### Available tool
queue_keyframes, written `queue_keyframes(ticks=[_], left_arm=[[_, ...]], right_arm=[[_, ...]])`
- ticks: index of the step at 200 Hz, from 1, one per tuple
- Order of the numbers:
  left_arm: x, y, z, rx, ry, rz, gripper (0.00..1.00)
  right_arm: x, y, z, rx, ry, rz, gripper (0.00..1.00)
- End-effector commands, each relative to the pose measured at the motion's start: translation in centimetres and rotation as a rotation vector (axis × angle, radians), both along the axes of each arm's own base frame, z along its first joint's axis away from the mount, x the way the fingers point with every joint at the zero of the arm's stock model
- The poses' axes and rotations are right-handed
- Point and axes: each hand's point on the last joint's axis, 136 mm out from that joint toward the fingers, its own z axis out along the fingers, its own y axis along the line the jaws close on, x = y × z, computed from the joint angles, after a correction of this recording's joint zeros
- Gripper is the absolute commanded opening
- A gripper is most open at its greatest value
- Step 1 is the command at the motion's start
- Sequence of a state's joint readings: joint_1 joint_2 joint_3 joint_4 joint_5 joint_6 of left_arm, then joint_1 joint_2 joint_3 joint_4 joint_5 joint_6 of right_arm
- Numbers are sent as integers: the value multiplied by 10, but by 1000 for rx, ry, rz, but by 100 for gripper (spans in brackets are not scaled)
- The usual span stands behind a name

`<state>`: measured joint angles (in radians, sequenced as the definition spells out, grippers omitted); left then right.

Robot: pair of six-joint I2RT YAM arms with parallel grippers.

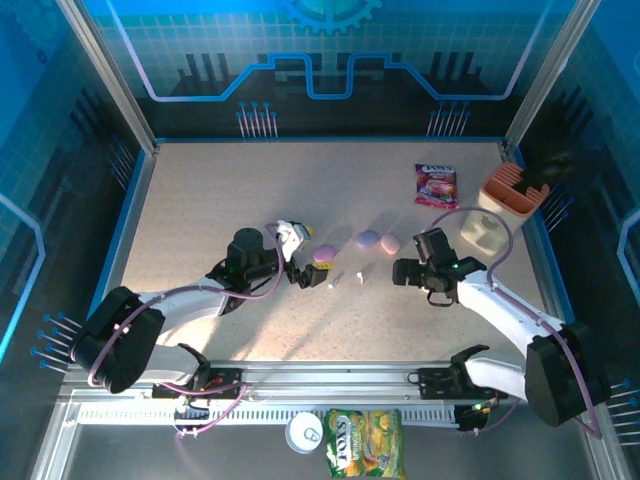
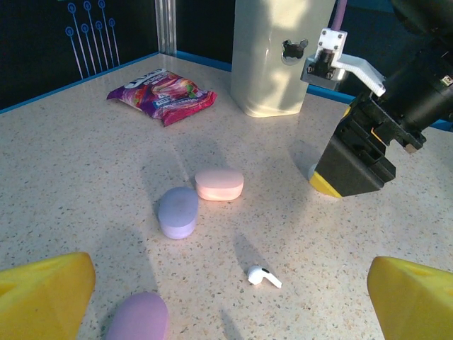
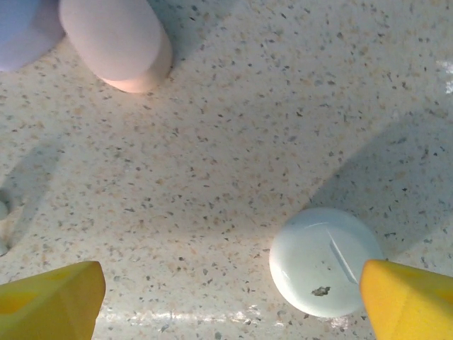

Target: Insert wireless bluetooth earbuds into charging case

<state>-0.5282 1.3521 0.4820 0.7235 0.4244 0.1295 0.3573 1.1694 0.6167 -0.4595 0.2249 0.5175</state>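
Observation:
Two white earbuds point(image 1: 335, 279) point(image 1: 360, 275) lie on the table between my two grippers. One white earbud point(image 2: 264, 276) lies on its side just ahead of my left gripper point(image 2: 226, 312), which is open and holds nothing. Three shut pebble cases sit beyond: lilac point(image 1: 325, 254), periwinkle point(image 1: 368, 239) and pink point(image 1: 390, 243). My right gripper point(image 3: 230, 304) hangs open over the table. A round white case point(image 3: 325, 261) lies flat beside its right fingertip point(image 3: 410, 301). The pink case point(image 3: 117, 42) lies ahead of it.
A purple candy bag point(image 1: 436, 185), a cream jug point(image 1: 483, 232) and a terracotta holder point(image 1: 512, 190) stand at the back right. A tin point(image 1: 303, 432) and a green snack bag point(image 1: 364, 442) lie off the table's front edge. Glass walls enclose the table.

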Motion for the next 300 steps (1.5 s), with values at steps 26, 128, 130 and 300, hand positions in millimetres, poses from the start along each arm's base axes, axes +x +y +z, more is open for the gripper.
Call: queue_keyframes(ticks=[26, 128, 130, 300], left_arm=[[-1, -5, 10, -34, -7, -19, 99], [1, -5, -2, -20, 6, -15, 99], [1, -5, -2, -19, 7, -12, 99], [5, -8, -13, -18, 39, -19, 99]], right_arm=[[0, -7, -15, -13, 67, -37, 93], [17, -19, -27, 48, 90, -108, 92], [17, -18, -27, 51, 93, -107, 92], [-14, 8, -46, 23, 185, -58, 61]])
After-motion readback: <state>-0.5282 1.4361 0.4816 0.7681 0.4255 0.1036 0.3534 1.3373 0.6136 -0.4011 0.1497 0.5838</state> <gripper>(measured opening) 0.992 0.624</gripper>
